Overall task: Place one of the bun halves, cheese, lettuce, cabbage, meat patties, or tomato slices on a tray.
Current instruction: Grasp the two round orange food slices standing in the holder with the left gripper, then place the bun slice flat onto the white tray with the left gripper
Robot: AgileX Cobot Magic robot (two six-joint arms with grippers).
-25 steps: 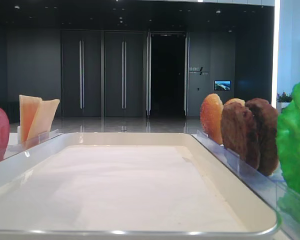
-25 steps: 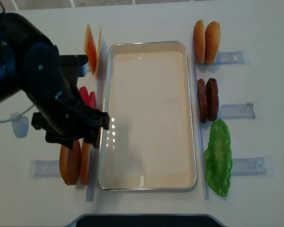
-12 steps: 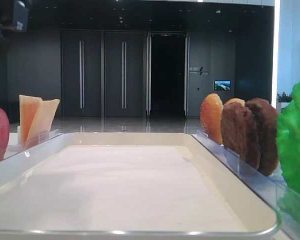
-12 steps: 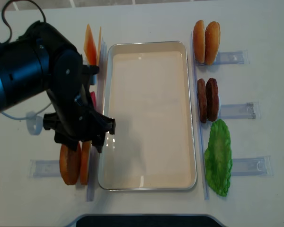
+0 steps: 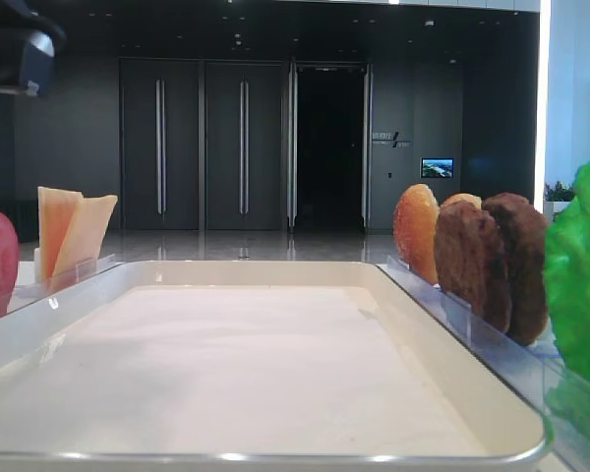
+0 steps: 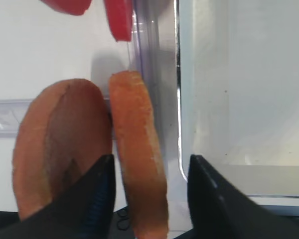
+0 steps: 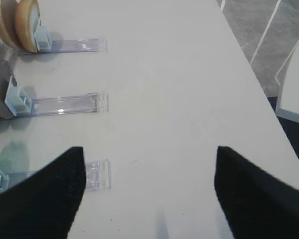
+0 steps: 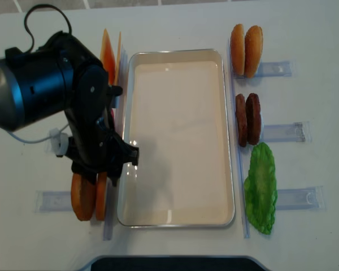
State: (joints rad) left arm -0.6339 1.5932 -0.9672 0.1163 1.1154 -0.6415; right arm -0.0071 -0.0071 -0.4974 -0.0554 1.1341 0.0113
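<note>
Two golden-brown bun halves (image 8: pixel 89 195) stand on edge in a clear rack left of the cream tray (image 8: pixel 181 52). My left gripper (image 6: pixel 150 164) is open and straddles the bun half (image 6: pixel 139 149) nearer the tray. Its left finger is close to that bun's face, and a gap remains on the right. Another bun half (image 6: pixel 60 149) stands just outside the left finger. Red tomato slices (image 6: pixel 119 17) lie beyond. The cheese (image 8: pixel 107 51), meat patties (image 8: pixel 247 118) and lettuce (image 8: pixel 261 189) stand in their racks. Cabbage is out of view. My right gripper (image 7: pixel 149 189) hangs open over bare table.
Two more bun halves (image 8: pixel 246 42) stand at the far right. Clear plastic racks (image 7: pixel 65 103) stick out from both sides of the tray. The left arm's black body (image 8: pixel 56 96) covers the tomato rack from above. The table's right edge (image 7: pixel 249 64) is close to the right gripper.
The left arm has lowered over the near-left bun halves. Its jaws have narrowed around the inner bun half. The right gripper's earlier position is not shown.
</note>
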